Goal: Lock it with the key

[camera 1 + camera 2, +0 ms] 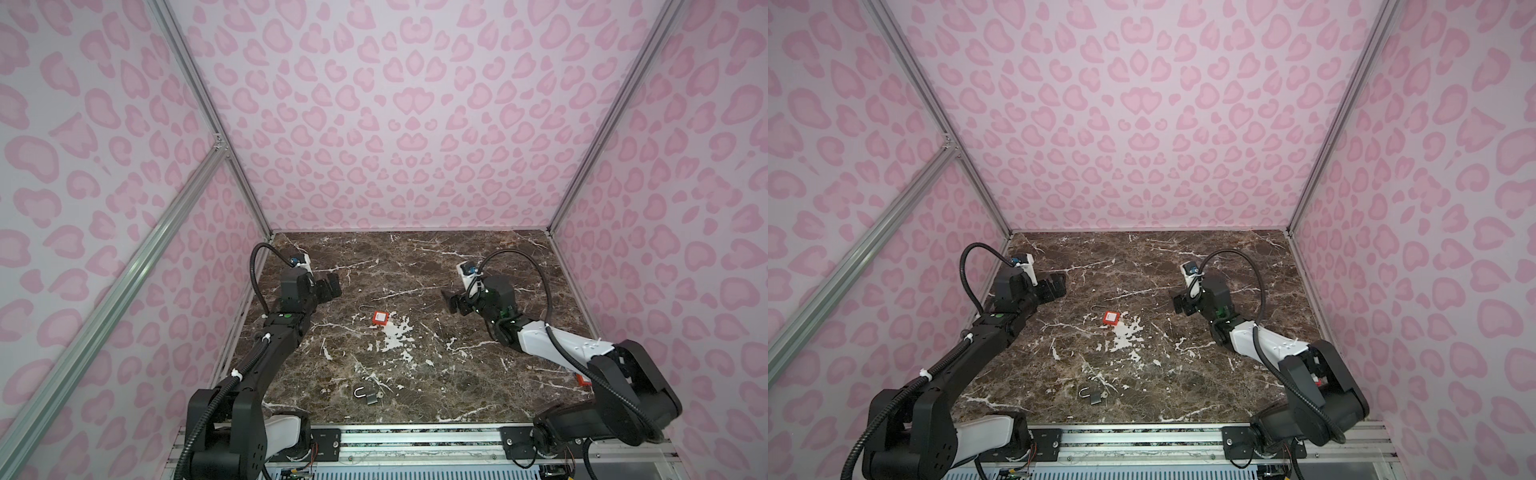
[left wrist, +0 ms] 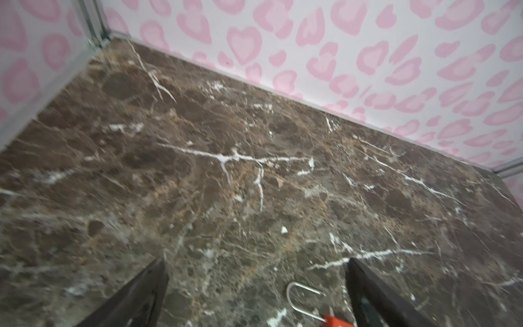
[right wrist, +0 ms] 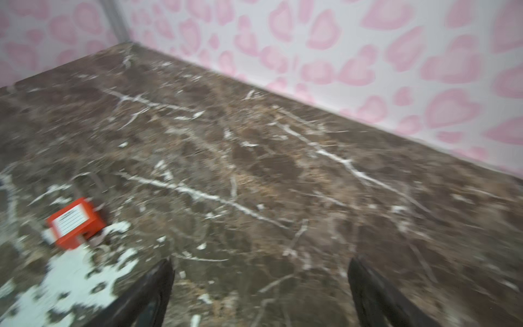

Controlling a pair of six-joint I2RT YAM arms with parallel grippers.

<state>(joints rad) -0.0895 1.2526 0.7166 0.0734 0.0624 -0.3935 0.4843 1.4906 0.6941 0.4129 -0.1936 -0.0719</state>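
Nothing is locked yet: my left fingers (image 2: pixel 135 300) and right fingers (image 3: pixel 379 300) both hang spread wide and empty over the worktop (image 1: pixel 415 266), the red padlock (image 1: pixel 380 318) lies between them, apparently unlatched, a small grey padlock (image 1: pixel 369 397) sits nearer my base, and I cannot spot the key.

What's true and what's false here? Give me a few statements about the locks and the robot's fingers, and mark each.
1. The red padlock lies on the marble table, between the two arms. True.
2. The left fingers grip the red padlock. False: they are spread open, holding nothing.
3. A smaller dark padlock lies nearer the arms' bases than the red one. True.
4. The right fingers are clamped shut. False: they are open and empty.
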